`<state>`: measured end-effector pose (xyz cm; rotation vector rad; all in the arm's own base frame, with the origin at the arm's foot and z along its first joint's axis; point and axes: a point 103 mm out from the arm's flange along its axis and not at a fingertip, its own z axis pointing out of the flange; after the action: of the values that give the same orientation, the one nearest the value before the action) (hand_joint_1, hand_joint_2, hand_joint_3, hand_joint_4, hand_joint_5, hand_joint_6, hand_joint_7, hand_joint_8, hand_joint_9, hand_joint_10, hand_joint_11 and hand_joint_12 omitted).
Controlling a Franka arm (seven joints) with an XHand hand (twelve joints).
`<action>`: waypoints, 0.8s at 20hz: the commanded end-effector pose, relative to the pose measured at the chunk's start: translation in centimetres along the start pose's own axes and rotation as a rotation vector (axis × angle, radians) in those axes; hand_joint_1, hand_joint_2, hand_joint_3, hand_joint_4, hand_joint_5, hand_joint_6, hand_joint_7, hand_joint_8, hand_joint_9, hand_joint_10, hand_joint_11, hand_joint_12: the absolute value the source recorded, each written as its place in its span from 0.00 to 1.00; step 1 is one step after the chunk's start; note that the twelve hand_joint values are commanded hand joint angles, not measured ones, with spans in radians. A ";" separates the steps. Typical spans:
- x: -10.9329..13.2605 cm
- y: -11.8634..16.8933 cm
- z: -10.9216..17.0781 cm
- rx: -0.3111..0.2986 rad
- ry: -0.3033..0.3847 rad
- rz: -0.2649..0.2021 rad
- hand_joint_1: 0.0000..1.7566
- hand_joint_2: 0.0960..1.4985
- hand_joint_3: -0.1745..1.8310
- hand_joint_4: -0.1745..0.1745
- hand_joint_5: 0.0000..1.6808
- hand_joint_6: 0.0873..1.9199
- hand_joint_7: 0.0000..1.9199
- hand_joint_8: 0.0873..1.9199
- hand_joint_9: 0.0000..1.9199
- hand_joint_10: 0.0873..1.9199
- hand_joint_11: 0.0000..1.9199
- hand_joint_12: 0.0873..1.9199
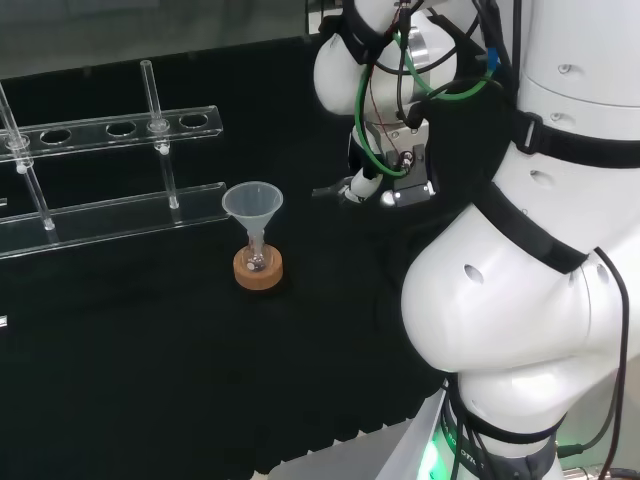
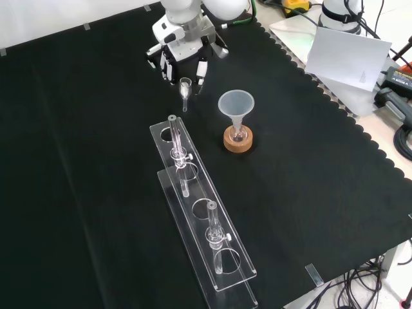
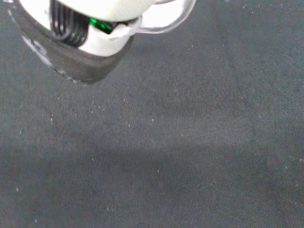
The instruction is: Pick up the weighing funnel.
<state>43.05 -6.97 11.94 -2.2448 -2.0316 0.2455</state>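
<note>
The hand [image 2: 182,55] seems closed on the weighing funnel [image 2: 185,85], glass against it in the wrist view; the long axis runs from the hand toward the test-tube rack [image 2: 193,187]

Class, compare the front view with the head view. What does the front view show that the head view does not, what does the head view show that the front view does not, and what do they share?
Front view: a white sheet beyond the cloth's scalloped edge.
Head view: the arm's big lower links at the right.
Both: the small clear weighing funnel at the hand, the funnel standing in its small flask on a cork ring, and the clear tube rack, all on the black cloth.
</note>
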 end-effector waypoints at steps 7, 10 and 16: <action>-1.0 -0.1 -3.0 -0.054 0.054 0.031 0.64 0.48 0.26 1.00 0.84 0.12 0.83 0.00 0.57 0.07 0.04 0.82; -0.6 -0.4 -4.0 -0.079 0.054 0.041 0.64 0.48 0.26 1.00 0.84 0.12 0.83 0.00 0.57 0.07 0.04 0.82; -1.0 -1.0 -6.0 -0.103 0.068 0.048 0.64 0.48 0.26 1.00 0.84 0.12 0.83 0.00 0.57 0.06 0.04 0.82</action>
<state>43.56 -7.70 16.77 -2.3186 -2.0150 0.0965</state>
